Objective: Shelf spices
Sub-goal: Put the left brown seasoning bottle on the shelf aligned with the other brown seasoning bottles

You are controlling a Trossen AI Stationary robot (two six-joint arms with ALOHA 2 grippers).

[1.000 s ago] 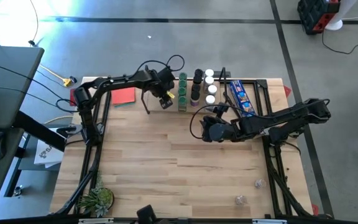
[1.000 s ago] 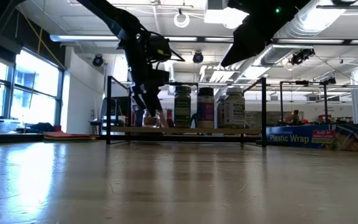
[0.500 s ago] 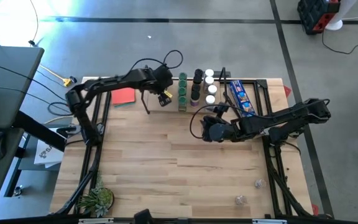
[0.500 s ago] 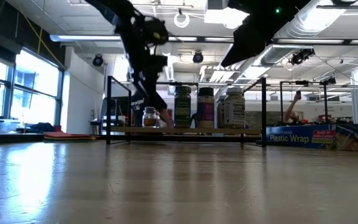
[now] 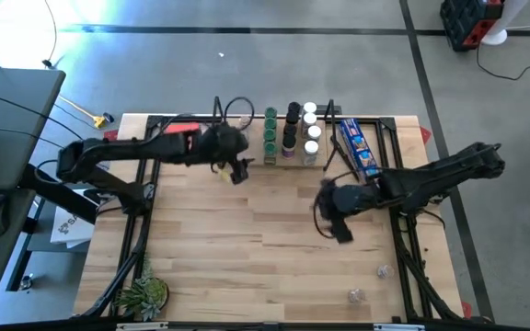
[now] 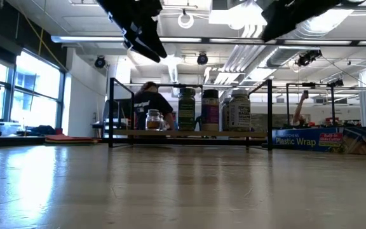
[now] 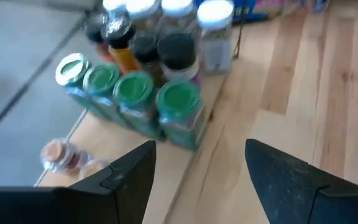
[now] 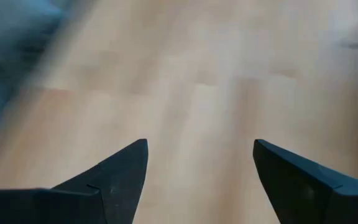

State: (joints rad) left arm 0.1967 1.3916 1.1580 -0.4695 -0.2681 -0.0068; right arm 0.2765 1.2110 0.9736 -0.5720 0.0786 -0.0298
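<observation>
Near worktop's middle: right gripper wide open, empty. Farther back, left gripper open, nothing held, just off shelf at far edge. On shelf: spices upright in rows, green/black/white lids; clear jars w/ brownish contents at its left end.

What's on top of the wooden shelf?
Spice jars stand in rows on the shelf, with green, black and white lids. Two small clear jars stand apart. Jars behind the front ones are partly hidden.

Blue plastic wrap box (far edge), potted plant
</observation>
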